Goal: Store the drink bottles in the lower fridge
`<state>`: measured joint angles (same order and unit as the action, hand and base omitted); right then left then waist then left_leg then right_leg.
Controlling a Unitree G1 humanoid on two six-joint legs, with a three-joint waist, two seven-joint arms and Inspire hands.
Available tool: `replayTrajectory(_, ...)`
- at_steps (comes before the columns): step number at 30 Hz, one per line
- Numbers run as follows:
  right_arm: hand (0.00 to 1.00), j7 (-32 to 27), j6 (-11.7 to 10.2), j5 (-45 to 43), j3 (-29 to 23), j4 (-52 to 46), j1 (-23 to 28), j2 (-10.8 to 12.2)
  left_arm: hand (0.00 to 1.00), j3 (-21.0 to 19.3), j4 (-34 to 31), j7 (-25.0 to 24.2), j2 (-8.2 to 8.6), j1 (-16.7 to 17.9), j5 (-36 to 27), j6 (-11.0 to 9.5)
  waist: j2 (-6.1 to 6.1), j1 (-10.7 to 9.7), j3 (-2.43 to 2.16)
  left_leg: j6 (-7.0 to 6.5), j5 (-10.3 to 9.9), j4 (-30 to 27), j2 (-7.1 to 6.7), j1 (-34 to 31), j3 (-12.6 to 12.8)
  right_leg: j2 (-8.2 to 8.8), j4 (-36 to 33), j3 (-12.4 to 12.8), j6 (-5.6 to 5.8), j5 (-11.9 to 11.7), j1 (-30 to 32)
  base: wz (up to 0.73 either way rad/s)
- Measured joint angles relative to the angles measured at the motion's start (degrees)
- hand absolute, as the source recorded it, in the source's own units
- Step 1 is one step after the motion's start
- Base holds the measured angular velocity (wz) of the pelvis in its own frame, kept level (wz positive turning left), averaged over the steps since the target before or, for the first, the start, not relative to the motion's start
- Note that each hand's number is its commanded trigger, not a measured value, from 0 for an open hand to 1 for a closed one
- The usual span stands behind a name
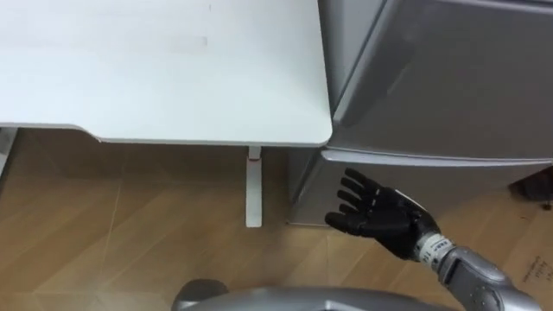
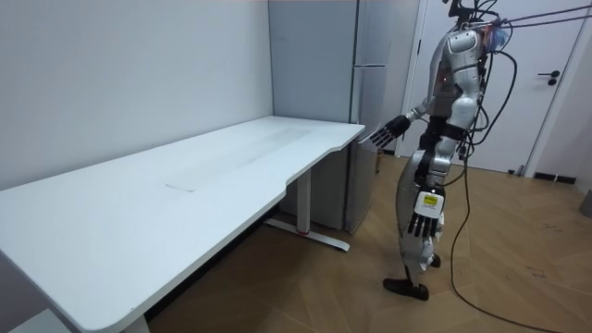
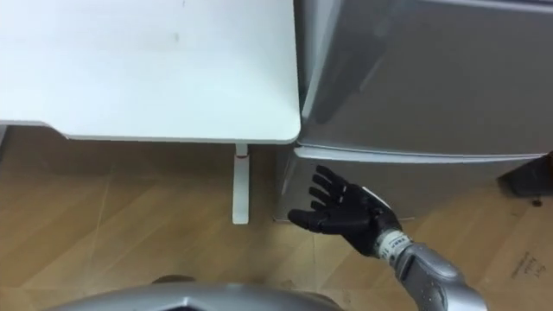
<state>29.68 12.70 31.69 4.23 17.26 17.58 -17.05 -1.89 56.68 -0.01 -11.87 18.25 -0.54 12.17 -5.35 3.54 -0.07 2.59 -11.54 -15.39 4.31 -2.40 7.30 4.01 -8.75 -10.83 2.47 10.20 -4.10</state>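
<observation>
- Right hand (image 1: 380, 220) is raised with fingers spread and empty, just before the shut lower fridge door (image 1: 432, 177).
- Left hand (image 2: 425, 218) hangs at the robot's side, fingers relaxed.
- White desk (image 1: 173, 69) stands just beside the fridge (image 2: 356, 92).

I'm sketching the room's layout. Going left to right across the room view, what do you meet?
white table → grey fridge → left hand, hanging open at the robot's side → white door
</observation>
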Motion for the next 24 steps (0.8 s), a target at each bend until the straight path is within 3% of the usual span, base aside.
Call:
replayTrajectory(4, 0.0, 0.5, 1.1, -0.1, 0.0, 0.0, -0.2, -0.1, 0.0, -0.2, -0.1, 1.0, -0.1, 0.1, 0.1, 0.2, 0.9, 0.1, -0.37, 0.0, 0.0, 0.0, -0.05, 0.3, -0.3, 0.01, 0.1, -0.4, 0.02, 0.0, -0.9, 0.04)
replayTrajectory(7, 0.0, 1.0, 1.1, -0.1, 0.0, 0.0, -0.4, -0.2, 0.0, -0.2, 0.0, 1.0, 0.05, 0.2, 0.1, 0.3, 1.3, 0.3, -0.38, 0.02, 0.0, 0.5, -0.06, 1.2, -0.2, 0.01, 0.1, -0.4, 0.05, 0.0, -1.2, 0.0)
replayTrajectory(20, 0.0, 1.2, 1.1, -0.9, -0.2, 0.0, -0.8, -0.1, 0.0, -0.3, 0.2, 1.0, 0.02, 0.2, -0.1, 0.3, 0.62, -0.1, -0.34, 0.1, -0.1, 0.3, -0.18, 2.0, -0.5, 0.05, 0.1, -0.6, 0.16, 0.2, -2.1, 0.01)
replayTrajectory(24, 0.0, 1.2, 1.1, -6.4, -1.2, -0.1, -0.9, -0.4, 0.0, -0.3, 0.8, 0.6, 0.02, -0.2, 0.0, 0.3, 0.9, 0.0, -0.36, 0.13, -0.2, 0.2, -0.16, 2.0, -0.5, 0.04, 0.0, -0.5, 0.16, 0.2, -2.2, 0.0)
